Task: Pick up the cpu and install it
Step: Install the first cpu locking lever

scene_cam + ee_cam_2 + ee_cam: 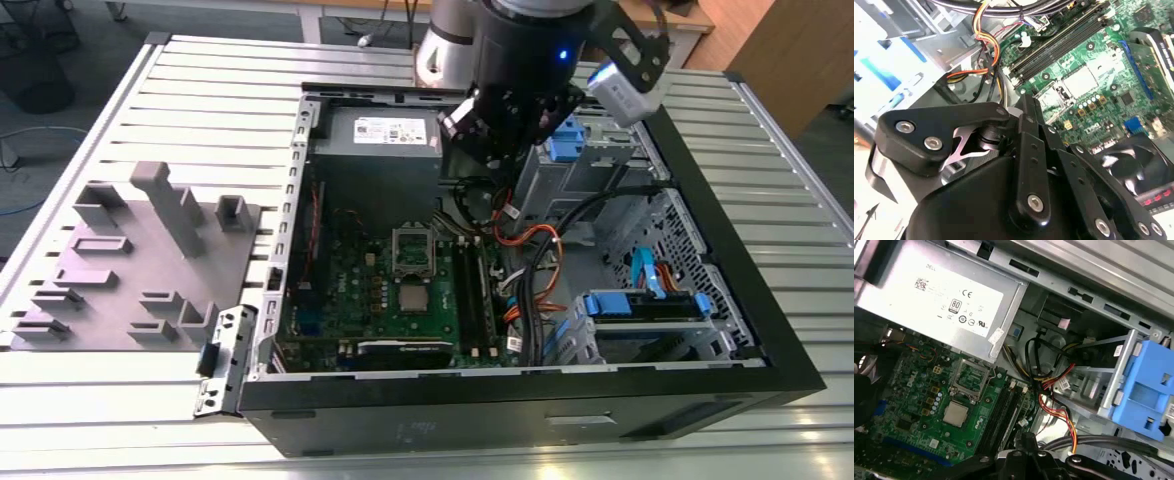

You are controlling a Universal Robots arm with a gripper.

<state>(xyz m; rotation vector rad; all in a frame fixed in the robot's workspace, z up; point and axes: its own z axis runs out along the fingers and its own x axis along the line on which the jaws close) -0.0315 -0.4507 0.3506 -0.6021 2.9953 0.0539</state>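
Observation:
The cpu [416, 297] is a small silvery square with a pale rim. It lies flat on the green motherboard [358, 300] inside the open computer case, just in front of the silver socket frame [411, 250] with its dark centre. Both wrist views show the cpu [955, 413] [1080, 81] beside the socket frame [971, 376] [1051, 97]. My gripper [497, 160] hangs above the case's rear, over the cable bundle and well clear of the cpu. Its black fingers [1025, 107] meet at a point, shut with nothing between them, and the gripper [1027, 438] points toward the board.
A grey power supply [378, 135] fills the case's back corner. Orange, red and black cables [527, 250] run beside the memory slots [470, 290]. Blue drive brackets [647, 303] sit at the exterior view's right. A grey moulded tray [140, 260] stands on the slatted table at the exterior view's left.

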